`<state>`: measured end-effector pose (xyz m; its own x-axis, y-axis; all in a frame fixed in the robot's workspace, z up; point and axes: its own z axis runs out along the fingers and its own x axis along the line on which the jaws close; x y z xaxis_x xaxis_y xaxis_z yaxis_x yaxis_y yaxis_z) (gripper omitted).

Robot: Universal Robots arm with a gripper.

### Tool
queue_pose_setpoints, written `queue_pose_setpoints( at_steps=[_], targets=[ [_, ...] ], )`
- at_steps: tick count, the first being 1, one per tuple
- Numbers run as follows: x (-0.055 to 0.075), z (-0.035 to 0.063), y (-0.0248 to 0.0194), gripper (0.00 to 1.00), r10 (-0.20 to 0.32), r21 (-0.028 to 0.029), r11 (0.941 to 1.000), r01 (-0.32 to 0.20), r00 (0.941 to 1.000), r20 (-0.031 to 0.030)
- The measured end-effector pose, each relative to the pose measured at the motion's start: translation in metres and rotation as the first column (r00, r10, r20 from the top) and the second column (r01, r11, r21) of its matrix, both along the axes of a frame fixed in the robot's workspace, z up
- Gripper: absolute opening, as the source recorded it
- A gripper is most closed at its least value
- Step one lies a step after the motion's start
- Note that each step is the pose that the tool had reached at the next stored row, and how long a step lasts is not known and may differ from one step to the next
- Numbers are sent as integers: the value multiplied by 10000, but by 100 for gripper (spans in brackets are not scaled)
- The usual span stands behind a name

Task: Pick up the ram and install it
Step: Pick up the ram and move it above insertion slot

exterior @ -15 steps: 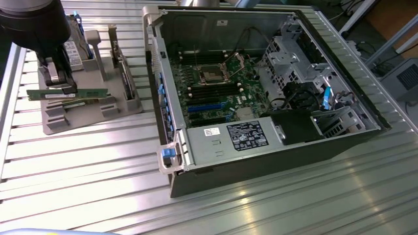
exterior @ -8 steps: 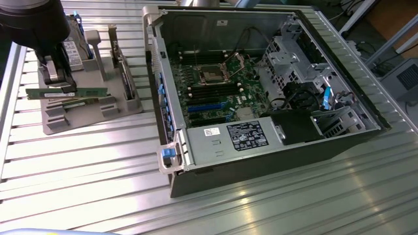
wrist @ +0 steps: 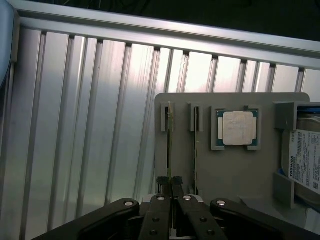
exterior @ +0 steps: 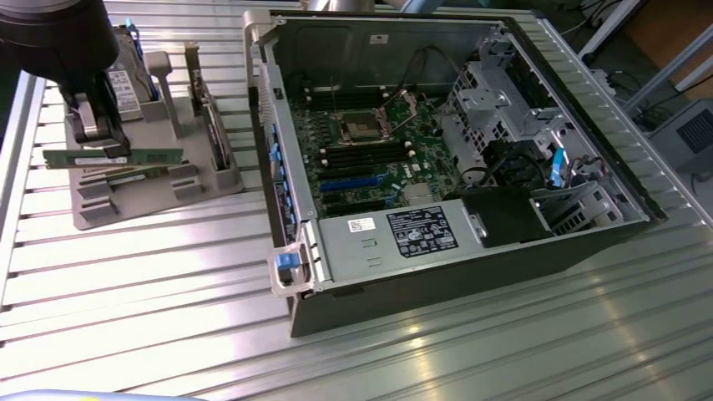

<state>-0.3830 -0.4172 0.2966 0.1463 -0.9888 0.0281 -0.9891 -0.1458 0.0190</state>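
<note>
Ram (wrist: 170,150), gripped edge-on in hand (wrist: 171,180), at grey tray (wrist: 240,170)

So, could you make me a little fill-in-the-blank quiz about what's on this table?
1. The claw is ___ on one ram.
2. On the grey holder, the CPU sits between a second ram and the ___.
3. The computer case has its side ___, so the board inside shows.
Missing words: shut; hard drive; open.

toshiba on hdd label (wrist: 305,161)
</note>
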Motion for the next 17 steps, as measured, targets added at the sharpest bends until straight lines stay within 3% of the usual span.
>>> queue_pose_setpoints(
  at_steps=[17],
  targets=[
    [0,75,0,12,0,-1,10000,0,10000,0]
  ],
)
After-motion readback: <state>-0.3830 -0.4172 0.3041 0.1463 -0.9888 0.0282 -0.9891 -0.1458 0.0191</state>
